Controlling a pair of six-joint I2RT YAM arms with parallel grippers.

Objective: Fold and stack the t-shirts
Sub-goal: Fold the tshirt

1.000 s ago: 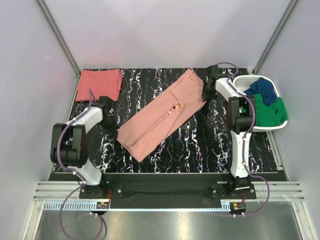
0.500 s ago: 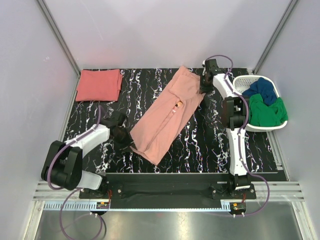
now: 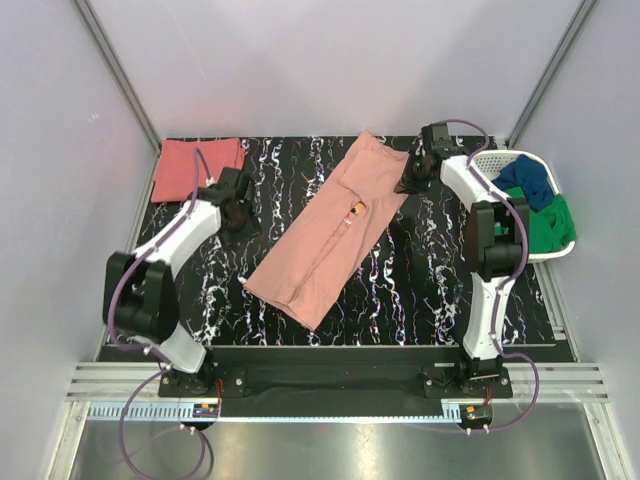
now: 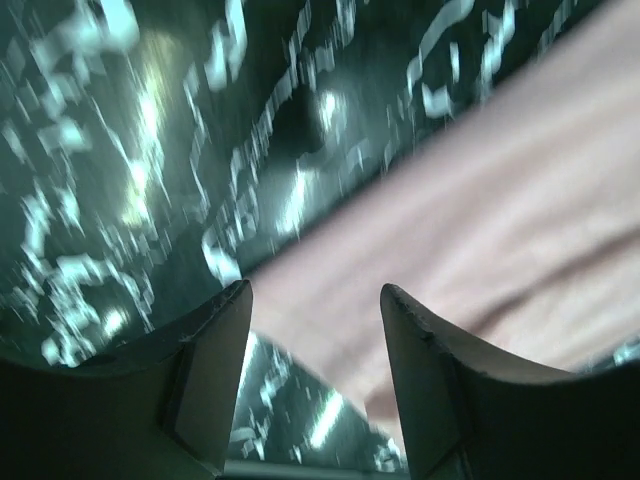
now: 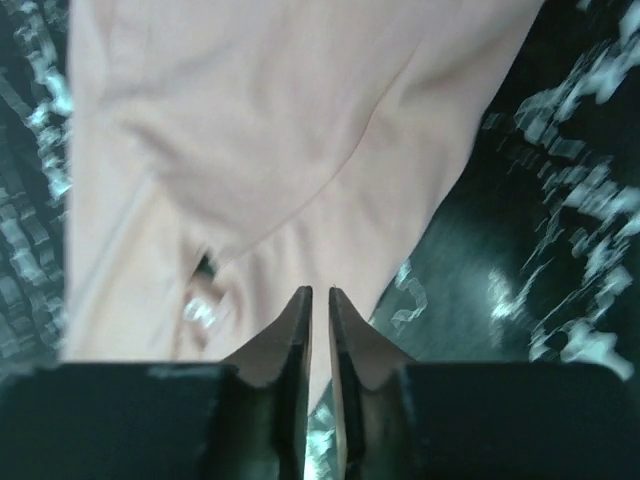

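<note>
Only the top view shows the red shirt [image 3: 195,168], upper left. Arms outstretched: left end effector [image 4: 315,300] apart over pink shirt [image 4: 500,230]; right end effector [image 5: 320,295] nearly together, grip indeterminable.

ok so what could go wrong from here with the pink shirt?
1. The right pincer sits a slit apart over the pink shirt's edge; can't tell if cloth is nipped. If so, pulling away would likely drag the fold open.
2. The shirt lies diagonal as a long strip, so the next fold may come out skewed against the square red shirt.
3. The right arm runs beside the basket; a swing could knock it.
</note>
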